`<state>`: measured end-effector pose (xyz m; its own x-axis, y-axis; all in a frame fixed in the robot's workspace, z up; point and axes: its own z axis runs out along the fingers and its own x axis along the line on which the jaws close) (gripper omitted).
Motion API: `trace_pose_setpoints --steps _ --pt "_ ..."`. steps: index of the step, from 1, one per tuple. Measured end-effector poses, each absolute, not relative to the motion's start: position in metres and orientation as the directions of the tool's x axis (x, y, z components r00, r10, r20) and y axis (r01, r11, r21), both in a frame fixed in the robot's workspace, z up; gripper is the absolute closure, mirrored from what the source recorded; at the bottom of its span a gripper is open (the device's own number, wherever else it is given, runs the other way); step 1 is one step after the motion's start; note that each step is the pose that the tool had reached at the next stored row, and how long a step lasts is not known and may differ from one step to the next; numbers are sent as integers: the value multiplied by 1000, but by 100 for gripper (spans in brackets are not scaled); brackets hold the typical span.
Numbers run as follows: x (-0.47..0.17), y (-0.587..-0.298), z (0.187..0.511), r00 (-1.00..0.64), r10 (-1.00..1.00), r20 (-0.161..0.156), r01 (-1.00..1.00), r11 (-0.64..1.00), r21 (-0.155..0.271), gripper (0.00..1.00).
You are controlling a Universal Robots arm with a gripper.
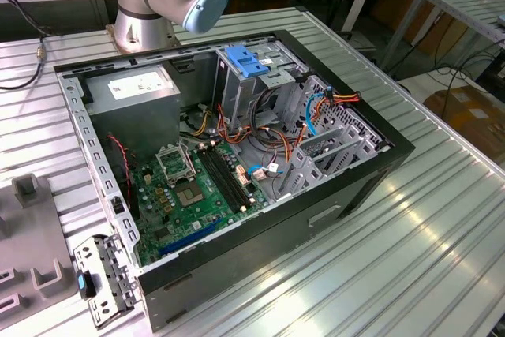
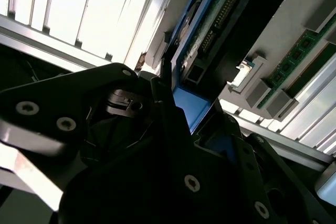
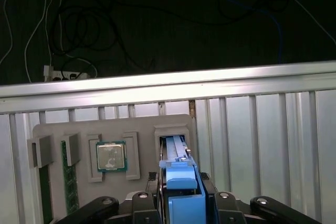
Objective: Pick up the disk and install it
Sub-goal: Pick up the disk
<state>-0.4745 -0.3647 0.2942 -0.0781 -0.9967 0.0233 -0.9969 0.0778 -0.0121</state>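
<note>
My gripper (image 3: 181, 198) is clamped on the disk (image 3: 177, 169), which stands edge-on in the slot of the grey holder (image 3: 79, 129). Pulled askew, it could jam against the slot walls and slip free.

- The exterior view is lit evenly from above; soft glare is spread along the ribbed table (image 1: 426, 242).
- In the second wrist view its slats are blown out white; the gripper (image 2: 184, 111) and the disk (image 2: 190, 106) are sunk in shadow.
</note>
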Motion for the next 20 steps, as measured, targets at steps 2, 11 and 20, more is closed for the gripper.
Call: trace_pose_setpoints --steps 2,11,20 --pt "-474 -365 294 -77 -997 23 -997 76 -12 57" --pt "-473 -365 294 -76 -997 23 -997 75 -12 57" --pt "-473 -365 294 -76 -997 23 -997 75 -12 58"
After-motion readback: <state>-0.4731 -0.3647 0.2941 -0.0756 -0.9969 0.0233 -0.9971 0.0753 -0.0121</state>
